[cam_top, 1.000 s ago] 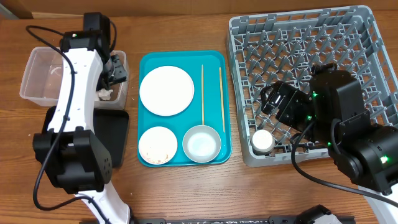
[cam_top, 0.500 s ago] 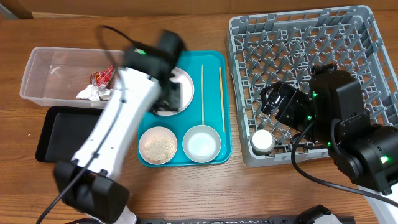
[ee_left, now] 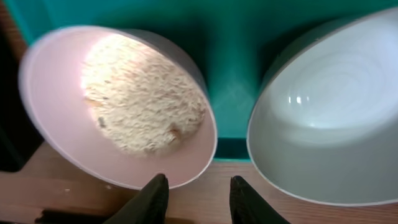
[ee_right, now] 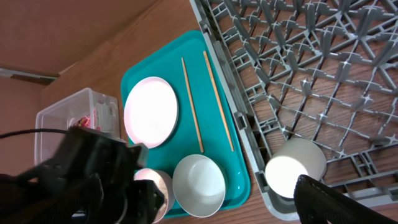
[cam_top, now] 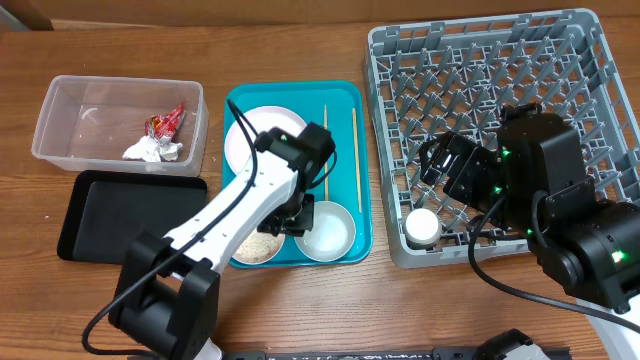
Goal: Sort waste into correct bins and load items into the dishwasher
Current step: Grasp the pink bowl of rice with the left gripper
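While the left gripper (ee_left: 199, 194) hangs low over the bottom edge of the teal tray (cam_top: 345, 95), its two dark fingers stand apart with nothing held between them. The tips sit just off the near rim of the small plate (ee_left: 118, 106). The small plate is in the tray's lower left and has a heap of rice grains (ee_left: 146, 102) on it. The bowl (ee_left: 329, 118) is just beside it to the right, in the tray's lower right. The large plate (ee_right: 151, 111) is in the tray's upper left, partly under the left arm in the overhead view. Two chopsticks (cam_top: 325, 150) lie side by side, apart, along the tray's right side.

The dish rack (cam_top: 500, 60) fills the upper right of the overhead frame. The cup (cam_top: 421, 226) sits in its lower left corner. The right gripper (cam_top: 437, 165) hovers over the rack just above the cup; its fingers are open.

The clear tub (cam_top: 60, 110) is at the upper left of the table (cam_top: 300, 300). It holds the red wrapper (cam_top: 165, 122) and the white tissue (cam_top: 150, 148), which touch each other near its right end. The black tray (cam_top: 110, 215) lies directly below the tub.
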### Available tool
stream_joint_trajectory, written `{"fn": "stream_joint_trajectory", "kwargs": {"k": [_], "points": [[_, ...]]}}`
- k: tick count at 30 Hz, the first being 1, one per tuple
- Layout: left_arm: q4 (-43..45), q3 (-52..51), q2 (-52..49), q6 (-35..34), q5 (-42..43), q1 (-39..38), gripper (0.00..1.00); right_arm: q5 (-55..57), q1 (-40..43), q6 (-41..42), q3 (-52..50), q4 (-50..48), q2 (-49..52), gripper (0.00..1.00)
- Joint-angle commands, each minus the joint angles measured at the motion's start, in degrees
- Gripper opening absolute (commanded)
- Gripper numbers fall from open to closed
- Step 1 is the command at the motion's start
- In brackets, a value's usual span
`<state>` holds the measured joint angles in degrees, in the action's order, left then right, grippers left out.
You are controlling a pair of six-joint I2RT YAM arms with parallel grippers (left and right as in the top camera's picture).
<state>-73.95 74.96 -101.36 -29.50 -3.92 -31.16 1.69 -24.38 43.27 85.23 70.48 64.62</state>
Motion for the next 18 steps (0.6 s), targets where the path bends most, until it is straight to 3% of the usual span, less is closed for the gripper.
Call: {"fn": "stream_joint_trajectory", "kwargs": {"k": [1,10,16,18], "points": [[2.8,-4.9,0.2,1.2,3.2,-1.2,0.35,-0.1,0.0,-0.2,0.3,-0.1,-0.5,1.00],[9.1,-9.8,0.2,1.2,0.7,-1.1,0.35,-0.1,0.0,-0.2,0.3,-0.1,-0.3,1.00],[15.3,-14.1,0.2,1.2,-1.9,-1.0,0.24,-0.1,0.0,-0.2,0.3,-0.1,-0.3,1.00],[16.0,-15.0,0.2,1.2,-2.2,-0.7,0.09,-0.1,0.0,-0.2,0.3,-0.1,-0.3,1.00]]}}
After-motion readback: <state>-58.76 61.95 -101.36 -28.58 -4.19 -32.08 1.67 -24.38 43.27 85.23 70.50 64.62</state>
